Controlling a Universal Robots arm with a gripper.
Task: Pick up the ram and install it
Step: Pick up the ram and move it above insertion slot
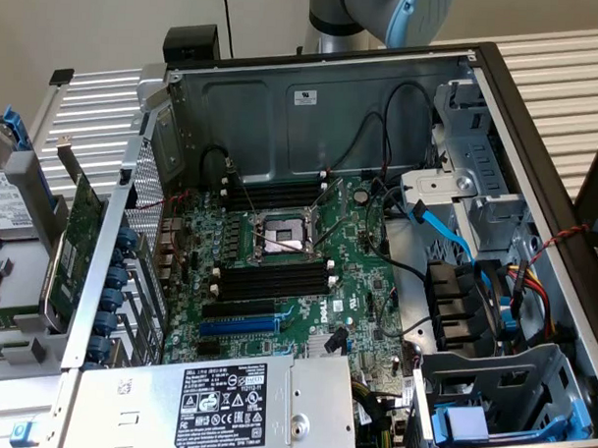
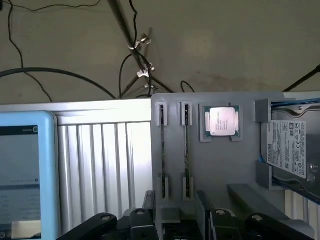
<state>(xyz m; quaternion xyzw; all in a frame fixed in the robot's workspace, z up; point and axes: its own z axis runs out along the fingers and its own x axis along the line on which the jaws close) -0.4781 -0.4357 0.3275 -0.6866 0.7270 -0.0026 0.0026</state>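
Two ram sticks stand on edge in a grey holder tray, one ram beside the other ram, each held by grey clips at both ends. My gripper hovers over their near ends, open, its black fingers spread to either side with nothing between them. In the exterior view the open computer case shows the motherboard with empty black memory slots with white end clips on both sides of the processor socket. The arm rises behind the case.
On the same tray lie a processor chip and a hard drive. A blue-framed screen sits on the ribbed metal table. A green expansion card leans outside the case's left wall. Cables cross inside the case.
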